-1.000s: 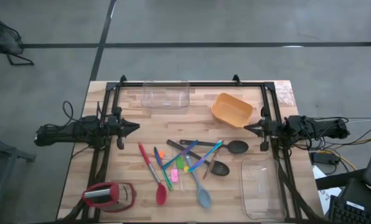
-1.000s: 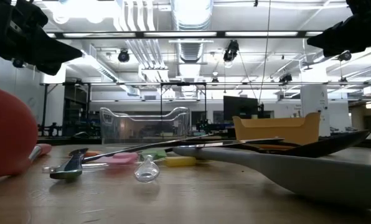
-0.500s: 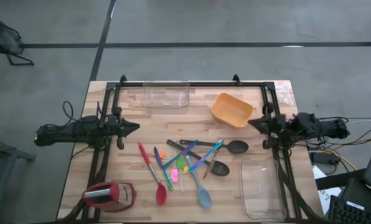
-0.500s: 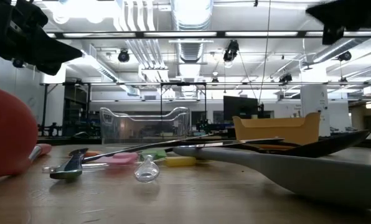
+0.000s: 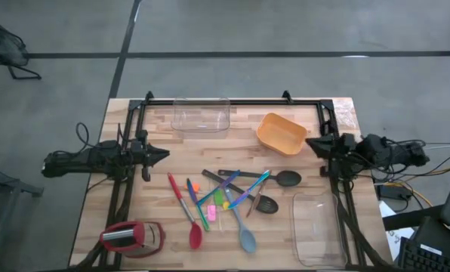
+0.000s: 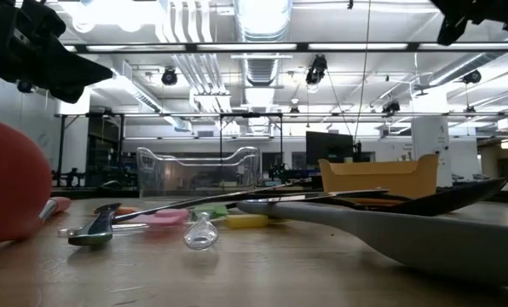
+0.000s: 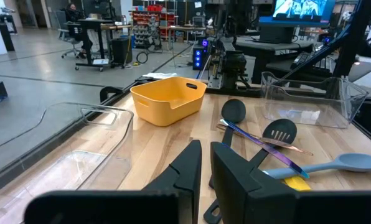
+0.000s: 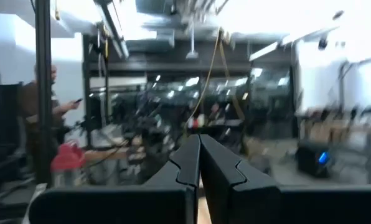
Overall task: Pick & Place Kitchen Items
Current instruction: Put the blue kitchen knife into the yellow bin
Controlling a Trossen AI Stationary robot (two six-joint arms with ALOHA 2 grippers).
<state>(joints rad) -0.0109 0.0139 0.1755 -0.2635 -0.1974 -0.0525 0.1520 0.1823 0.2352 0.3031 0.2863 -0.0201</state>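
Kitchen items (image 5: 229,198) lay in a loose heap at the middle of the wooden table (image 5: 158,132), between the two arms and touched by neither. Left gripper (image 5: 163,155) hung at the table's left side, tip pointing inward at the heap, fingers (image 7: 235,177) close together with a thin gap, clamped on nothing. The red spatula (image 5: 186,212) lay nearest it, just off its tip toward the front edge. Right gripper (image 5: 311,142) sat at the right side, tilted up, fingers (image 8: 232,171) pressed together, holding nothing. The black spoon (image 5: 282,179) and black slotted spoon (image 5: 267,204) lay near it, toward the table's middle and front. Grey-blue spatula (image 5: 245,237) at the heap's front edge. Orange bowl (image 5: 281,134) just beside the right gripper's tip. Clear tub (image 5: 201,115) at the back, another clear tub (image 5: 314,229) front right. Red-and-silver gadget (image 5: 132,237) at front left, well apart from both grippers.
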